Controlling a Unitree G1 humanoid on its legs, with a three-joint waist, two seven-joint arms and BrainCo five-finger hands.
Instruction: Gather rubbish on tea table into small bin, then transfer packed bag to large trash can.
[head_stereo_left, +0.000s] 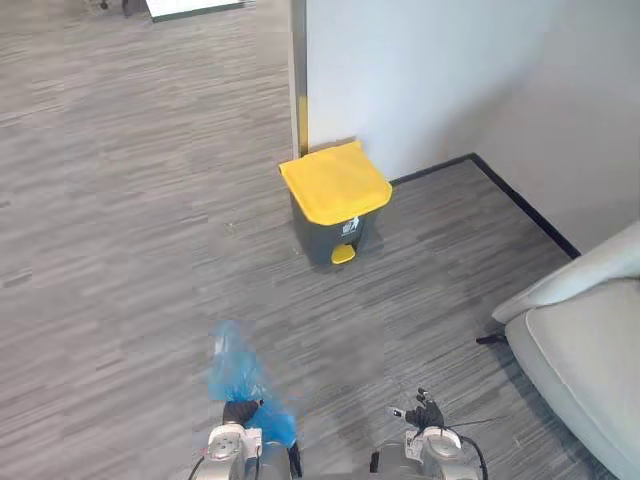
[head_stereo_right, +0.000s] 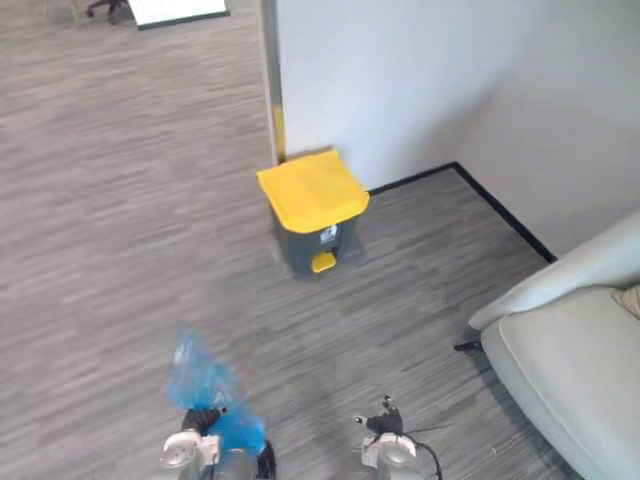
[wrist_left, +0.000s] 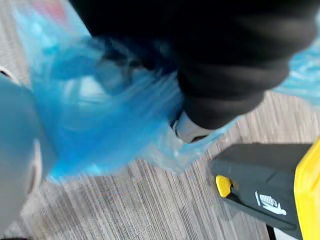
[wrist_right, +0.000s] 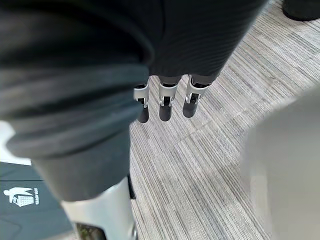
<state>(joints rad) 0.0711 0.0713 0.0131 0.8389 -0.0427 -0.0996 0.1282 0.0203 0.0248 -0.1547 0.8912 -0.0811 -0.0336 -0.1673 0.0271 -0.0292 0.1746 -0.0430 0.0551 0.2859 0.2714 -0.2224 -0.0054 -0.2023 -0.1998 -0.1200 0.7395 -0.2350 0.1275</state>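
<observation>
Our thin blue plastic bag (head_stereo_left: 232, 368) is at our left hand (head_stereo_left: 240, 412), well short of the grey pedal bin with the yellow lid (head_stereo_left: 335, 185). That hand is clamped on it. Our right hand (wrist_right: 166, 97) hangs loose and empty. The lid is down, so the bag could bump it and fall beside the bin.

Trash can (head_stereo_left: 335, 198) ahead against wall (head_stereo_left: 450, 80); sofa (head_stereo_left: 590, 370) right; bag (head_stereo_left: 232, 365) near left.

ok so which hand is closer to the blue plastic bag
Left. The left hand sits right against the blue plastic bag, which bunches around it. The right hand hangs apart from the bag on the robot's right, fingers straight, touching nothing.
</observation>
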